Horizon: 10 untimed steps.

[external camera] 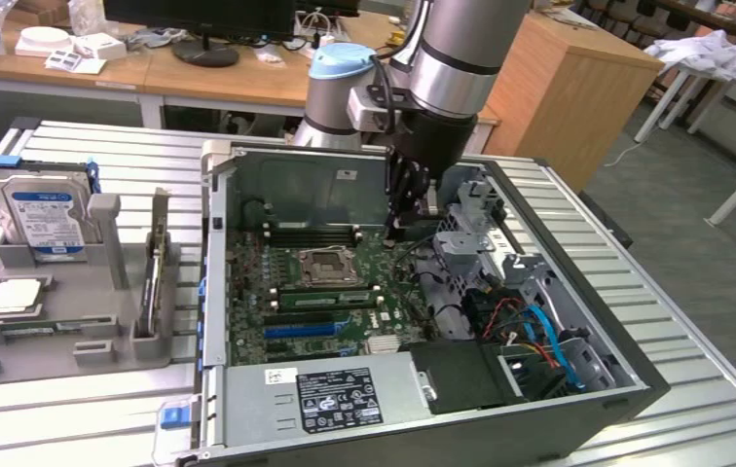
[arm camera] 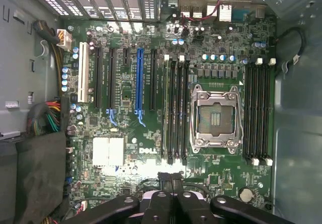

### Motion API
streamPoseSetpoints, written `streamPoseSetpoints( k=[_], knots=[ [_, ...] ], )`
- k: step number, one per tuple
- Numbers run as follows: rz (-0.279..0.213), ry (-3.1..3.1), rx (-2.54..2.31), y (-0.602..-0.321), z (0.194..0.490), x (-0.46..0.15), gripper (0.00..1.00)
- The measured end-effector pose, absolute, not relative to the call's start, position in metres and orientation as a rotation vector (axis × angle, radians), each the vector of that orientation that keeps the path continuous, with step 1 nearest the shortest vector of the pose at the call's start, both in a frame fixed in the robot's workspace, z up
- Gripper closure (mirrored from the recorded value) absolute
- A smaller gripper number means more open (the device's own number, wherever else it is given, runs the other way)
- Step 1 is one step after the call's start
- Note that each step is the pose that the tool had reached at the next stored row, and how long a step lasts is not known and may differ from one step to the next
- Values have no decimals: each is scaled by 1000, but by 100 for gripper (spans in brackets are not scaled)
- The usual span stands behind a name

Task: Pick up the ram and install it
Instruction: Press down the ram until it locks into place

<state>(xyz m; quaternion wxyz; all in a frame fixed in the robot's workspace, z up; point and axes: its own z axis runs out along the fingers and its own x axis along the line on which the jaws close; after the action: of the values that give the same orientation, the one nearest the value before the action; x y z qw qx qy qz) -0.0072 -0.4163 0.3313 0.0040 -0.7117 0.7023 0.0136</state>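
My gripper [external camera: 398, 226] hangs inside the open computer case [external camera: 602, 389], low over the far part of the green motherboard [arm camera: 131, 128]. In the wrist view the two dark fingers [arm camera: 164, 183] press together, and my gripper [arm camera: 171, 176] is shut with nothing between them. A long thin green stick, seemingly the ram [arm camera: 167, 108], sits on edge in one of the slots beside the empty silver processor socket [arm camera: 215, 117]. The exterior view shows the ram [external camera: 326, 298] as a green strip just in front of the socket [external camera: 320, 266].
A grey holder [external camera: 63, 350] at the exterior view's left carries a blue-and-silver hard drive [external camera: 41, 216], a square silver processor [external camera: 18, 295] and a thin board standing on edge [external camera: 154, 265]. Cables [external camera: 537, 336] and the drive cage [external camera: 472, 224] crowd the case's right side.
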Motion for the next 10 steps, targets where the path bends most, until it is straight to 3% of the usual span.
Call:
streamPoseSetpoints(
  k=[10],
  knots=[
    [47,2199,-2228,-416,328,-7,90]
  ],
)
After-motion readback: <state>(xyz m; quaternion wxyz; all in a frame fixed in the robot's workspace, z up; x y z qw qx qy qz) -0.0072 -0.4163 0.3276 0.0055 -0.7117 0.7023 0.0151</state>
